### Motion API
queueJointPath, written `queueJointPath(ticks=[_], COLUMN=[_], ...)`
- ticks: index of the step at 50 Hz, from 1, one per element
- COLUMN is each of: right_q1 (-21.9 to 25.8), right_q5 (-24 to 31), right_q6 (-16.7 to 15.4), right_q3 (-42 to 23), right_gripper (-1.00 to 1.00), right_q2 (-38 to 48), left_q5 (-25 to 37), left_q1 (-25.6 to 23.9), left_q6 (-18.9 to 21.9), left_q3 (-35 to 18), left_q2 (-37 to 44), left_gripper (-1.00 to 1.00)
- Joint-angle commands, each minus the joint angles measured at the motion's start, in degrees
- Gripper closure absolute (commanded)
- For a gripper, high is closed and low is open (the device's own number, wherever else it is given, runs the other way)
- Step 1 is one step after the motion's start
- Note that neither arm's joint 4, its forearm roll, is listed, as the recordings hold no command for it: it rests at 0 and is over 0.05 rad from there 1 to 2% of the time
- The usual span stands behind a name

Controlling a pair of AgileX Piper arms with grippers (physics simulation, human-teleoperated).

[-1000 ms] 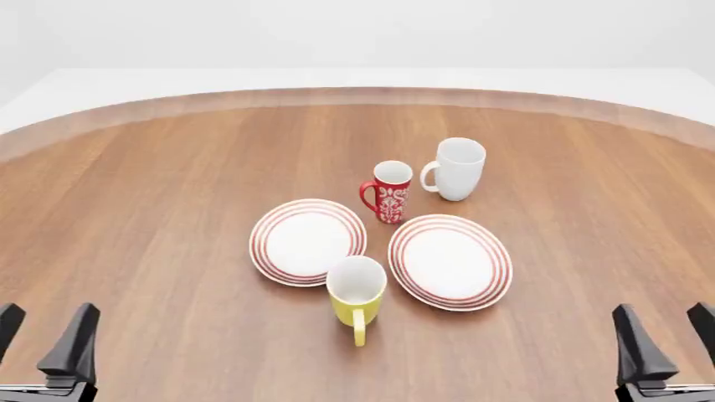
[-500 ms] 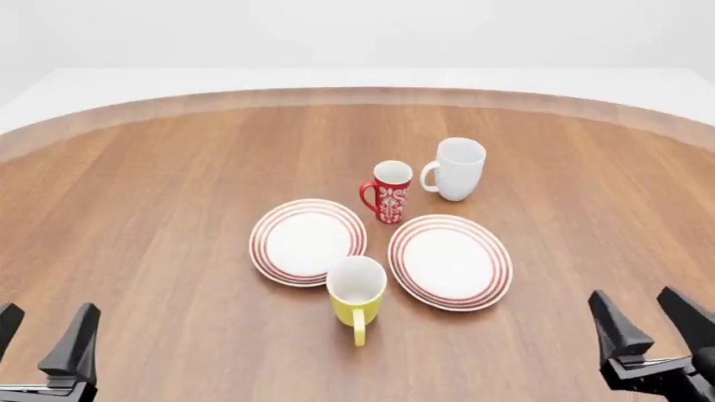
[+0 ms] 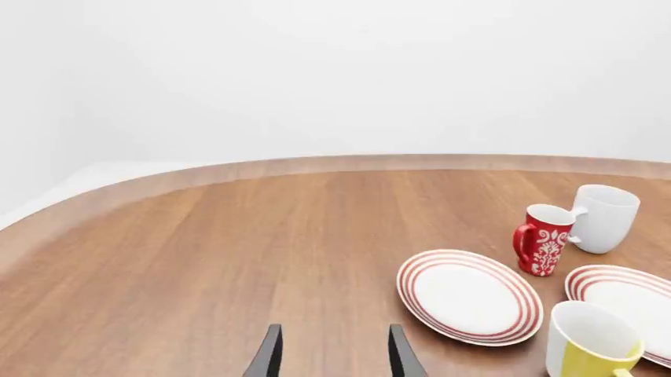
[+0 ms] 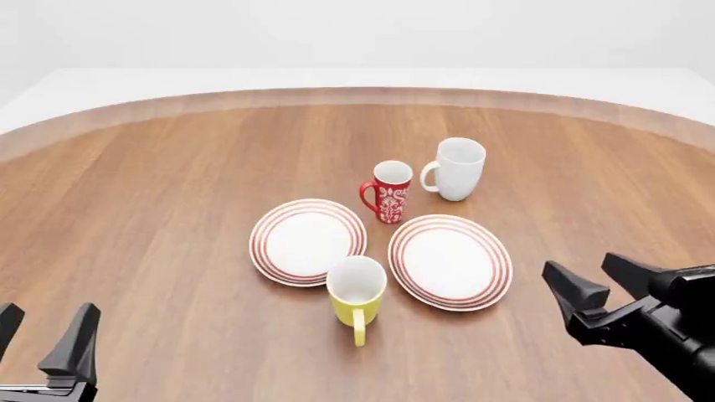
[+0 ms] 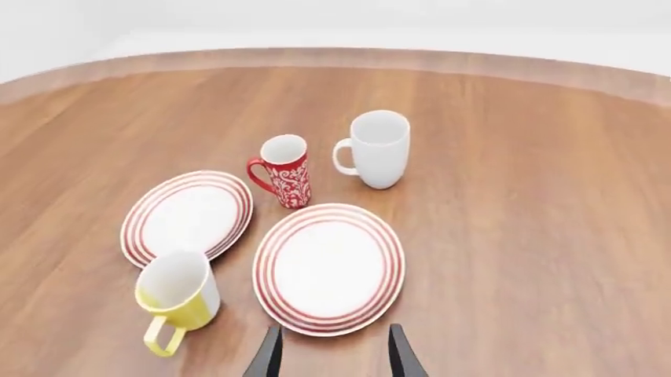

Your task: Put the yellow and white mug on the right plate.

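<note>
The yellow and white mug (image 4: 357, 291) stands upright on the table, handle toward me, just in front of the two plates. It also shows in the right wrist view (image 5: 178, 298) and the left wrist view (image 3: 590, 345). The right plate (image 4: 450, 261) is bare; it also shows in the right wrist view (image 5: 329, 268) and the left wrist view (image 3: 629, 298). My right gripper (image 4: 592, 281) is open and empty, to the right of that plate. My left gripper (image 4: 43, 335) is open and empty at the near left.
The twin left plate (image 4: 308, 241) lies left of the right plate. A red patterned mug (image 4: 388, 192) and a taller white mug (image 4: 456, 169) stand behind the plates. The wooden table's curved far edge (image 4: 357, 94) runs across the back.
My right gripper has moved forward and to the left, toward the right plate. The left gripper, mugs and plates have not moved.
</note>
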Motion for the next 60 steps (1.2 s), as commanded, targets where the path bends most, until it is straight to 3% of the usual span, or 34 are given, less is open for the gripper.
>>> queueJointPath(ticks=[1,3,9,11,37,46,60], right_q1=[3.8,6.3,10.8,10.7,16.5,18.2,21.1], right_q5=[2.2,2.2,2.2,2.5,5.9,8.2,8.4], right_q6=[2.5,1.0,4.7,3.8,5.9,3.8,3.1], right_q3=[-5.1,-5.8,-7.6,-8.1,-16.8,-20.3,-21.7], right_gripper=[-1.00,-1.00,-1.00,-1.00,-1.00,-1.00,-1.00], right_q2=[6.9,8.2,13.0,13.7,23.1,24.2,27.1], left_q5=[0.0,0.0,0.0,0.0,0.0,0.0,0.0], left_q1=[0.0,0.0,0.0,0.0,0.0,0.0,0.0], left_q6=[0.0,0.0,0.0,0.0,0.0,0.0,0.0], left_q3=[0.0,0.0,0.0,0.0,0.0,0.0,0.0], left_q2=[0.0,0.0,0.0,0.0,0.0,0.0,0.0], left_gripper=[-1.00,-1.00,-1.00,-1.00,-1.00,-1.00,-1.00])
